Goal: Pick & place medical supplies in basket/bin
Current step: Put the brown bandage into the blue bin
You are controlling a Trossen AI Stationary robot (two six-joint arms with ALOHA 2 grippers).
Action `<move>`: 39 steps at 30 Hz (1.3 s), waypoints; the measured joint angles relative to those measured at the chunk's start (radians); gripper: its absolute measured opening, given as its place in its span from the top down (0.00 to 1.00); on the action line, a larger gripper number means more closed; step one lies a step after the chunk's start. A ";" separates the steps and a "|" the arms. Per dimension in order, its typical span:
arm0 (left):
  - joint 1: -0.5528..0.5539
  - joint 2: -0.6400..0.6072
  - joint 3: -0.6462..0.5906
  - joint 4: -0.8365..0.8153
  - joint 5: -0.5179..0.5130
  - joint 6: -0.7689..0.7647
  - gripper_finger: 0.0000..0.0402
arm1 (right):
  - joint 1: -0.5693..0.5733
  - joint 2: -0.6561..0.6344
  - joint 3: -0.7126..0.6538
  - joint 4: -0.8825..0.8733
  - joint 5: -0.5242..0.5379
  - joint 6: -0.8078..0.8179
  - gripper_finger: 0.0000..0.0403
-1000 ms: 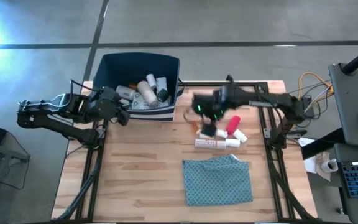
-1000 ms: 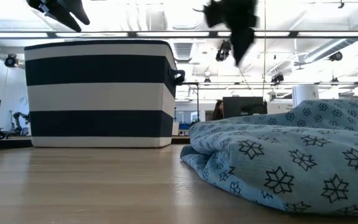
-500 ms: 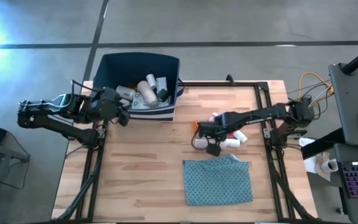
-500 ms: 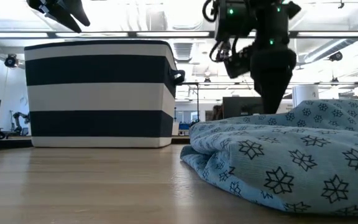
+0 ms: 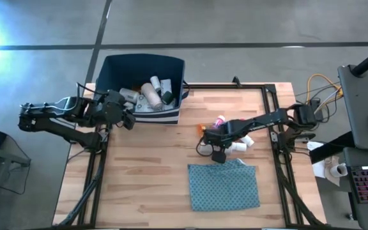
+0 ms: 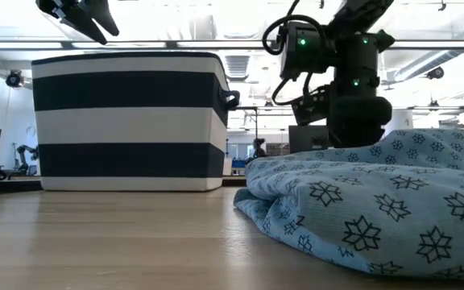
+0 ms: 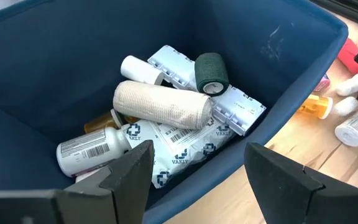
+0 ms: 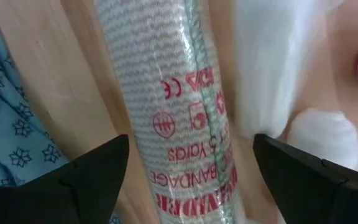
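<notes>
Over the last second the right arm has come down from higher above the pile of loose supplies, and its right hand point(image 5: 217, 148) now hangs low over them, fingers apart on either side of a wrapped bandage roll point(image 8: 179, 112) without touching it.

Taking the desk point(image 5: 145, 179) as a clock face in the high view, with twelve at the far edge: nearest, at about five o'clock, lies the teal cloth point(image 5: 224, 185), bunched and rumpled in the low view. Just beyond it, at about three o'clock, sit the remaining supplies, among them a white bottle point(image 5: 241, 142) and a red tube point(image 5: 220, 120), close together, with the bandage roll under the hand. Farthest, at eleven o'clock, stands the navy bin point(image 5: 142, 70), already holding a gauze roll point(image 7: 163, 104), a dark roll point(image 7: 211, 73), packets and a white pill bottle point(image 7: 92, 149). The left hand point(image 5: 125, 117) waits just beside the bin's near corner, its fingers apart and holding nothing.

The risk, as I judge it, is crowding. The roll lies right beside a white item, so a closing finger could catch that neighbour or nudge the round roll aside. The cloth edge is also near; a finger coming down too far toward it could snag fabric and drag it along.
</notes>
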 joint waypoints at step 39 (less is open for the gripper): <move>0.000 0.027 0.000 0.001 0.000 0.000 0.43 | -0.047 0.005 -0.059 0.200 -0.158 0.331 0.38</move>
